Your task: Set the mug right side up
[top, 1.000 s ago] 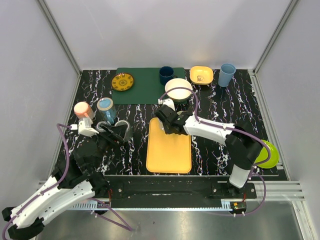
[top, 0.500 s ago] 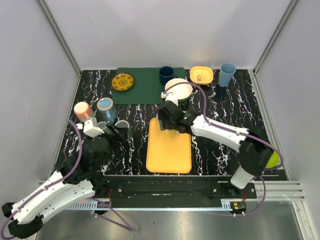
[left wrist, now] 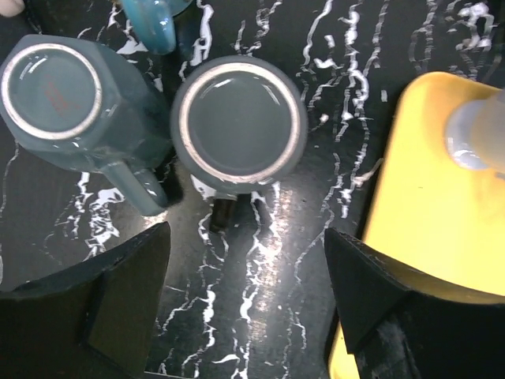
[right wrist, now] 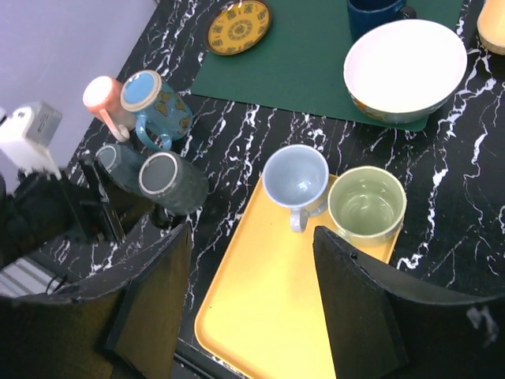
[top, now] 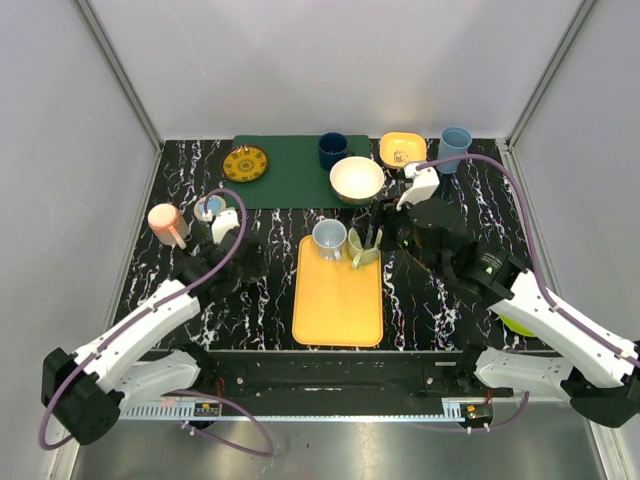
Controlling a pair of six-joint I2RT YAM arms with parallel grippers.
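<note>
Two mugs stand upside down side by side on the black marbled table. One is a dark grey mug, the other a teal-grey mug with its handle toward me. My left gripper hovers open just near of the dark grey mug, touching neither. My right gripper is open and empty, high above the yellow tray. A light blue mug stands upright on the tray's far end, with an upright green mug beside it.
A blue patterned mug and a pink cup stand behind the dark mugs. On or beside the green mat at the back are a white bowl, a yellow plate, a navy mug, an orange dish and a blue cup.
My right gripper opened, left the light blue mug upright on the tray and pulled back to the right. My left arm came down over the upside-down mugs.
</note>
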